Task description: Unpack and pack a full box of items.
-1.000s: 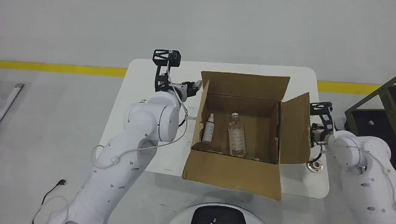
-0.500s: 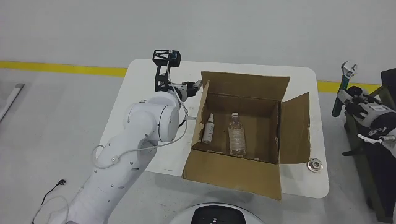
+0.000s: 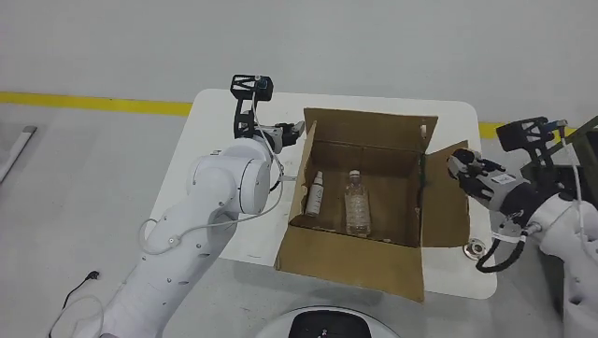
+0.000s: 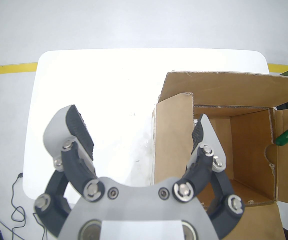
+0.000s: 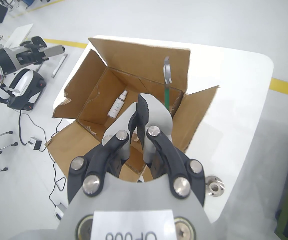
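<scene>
My right gripper (image 5: 140, 118) is shut but empty near the green-handled wrench (image 5: 167, 96), whose long axis points up-frame over the open cardboard box (image 5: 144, 53), while my left gripper (image 4: 137, 118) is spread wide.

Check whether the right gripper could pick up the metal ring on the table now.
Probably not: the right gripper is shut above the box, though the metal ring lies uncovered.

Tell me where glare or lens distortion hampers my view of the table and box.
Left wrist view: table glares flat white; yellow floor line bows. Right wrist view: box interior evenly lit, spray bottle plainly visible. Top view: no glare.
</scene>
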Tool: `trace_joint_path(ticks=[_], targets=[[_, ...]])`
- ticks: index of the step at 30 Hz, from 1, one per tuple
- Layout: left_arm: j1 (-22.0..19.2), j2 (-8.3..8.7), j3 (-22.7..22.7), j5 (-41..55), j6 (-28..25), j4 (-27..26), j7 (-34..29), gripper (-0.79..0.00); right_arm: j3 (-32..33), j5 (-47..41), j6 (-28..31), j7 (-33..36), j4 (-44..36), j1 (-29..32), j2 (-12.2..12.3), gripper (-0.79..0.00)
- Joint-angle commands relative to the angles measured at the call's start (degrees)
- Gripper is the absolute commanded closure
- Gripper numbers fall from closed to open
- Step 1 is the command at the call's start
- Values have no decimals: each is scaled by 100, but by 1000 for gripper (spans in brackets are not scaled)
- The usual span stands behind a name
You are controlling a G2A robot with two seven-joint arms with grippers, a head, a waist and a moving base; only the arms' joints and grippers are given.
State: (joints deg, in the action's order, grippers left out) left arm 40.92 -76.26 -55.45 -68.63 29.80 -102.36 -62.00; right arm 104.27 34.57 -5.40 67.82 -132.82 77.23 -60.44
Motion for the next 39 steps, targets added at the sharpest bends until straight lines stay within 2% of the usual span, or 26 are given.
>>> trace_joint_path(ticks=[1, 9, 19, 24, 25, 27, 30, 35, 39], targets=[[0, 0, 0, 0, 0, 0, 0, -785, -252, 105, -71, -16, 8, -37, 6, 0], [0, 0, 0, 0, 0, 0, 0, -785, -768, 314, -173, 137, 77, -146, 44, 0], [0, 0, 0, 0, 0, 0, 0, -785, -889, 276, -154, 143, -138, -45, 85, 0], [0, 0, 0, 0, 0, 0, 0, -785, -972, 838, -37, 266, -182, -140, 134, 0], [0, 0, 0, 0, 0, 0, 0, -785, -1057, 984, 11, 319, -182, -205, 145, -31], [0, 0, 0, 0, 0, 0, 0, -785, -1263, 1266, 102, 394, -167, -413, 161, -175], [0, 0, 0, 0, 0, 0, 0, -785, -1628, 1669, 159, 495, -77, -728, 173, -262], [0, 0, 0, 0, 0, 0, 0, -785, -2212, 2612, 88, 652, 200, -1167, 173, -308], [0, 0, 0, 0, 0, 0, 0, -785, -2531, 2942, -125, 663, 527, -1476, 140, -317]])
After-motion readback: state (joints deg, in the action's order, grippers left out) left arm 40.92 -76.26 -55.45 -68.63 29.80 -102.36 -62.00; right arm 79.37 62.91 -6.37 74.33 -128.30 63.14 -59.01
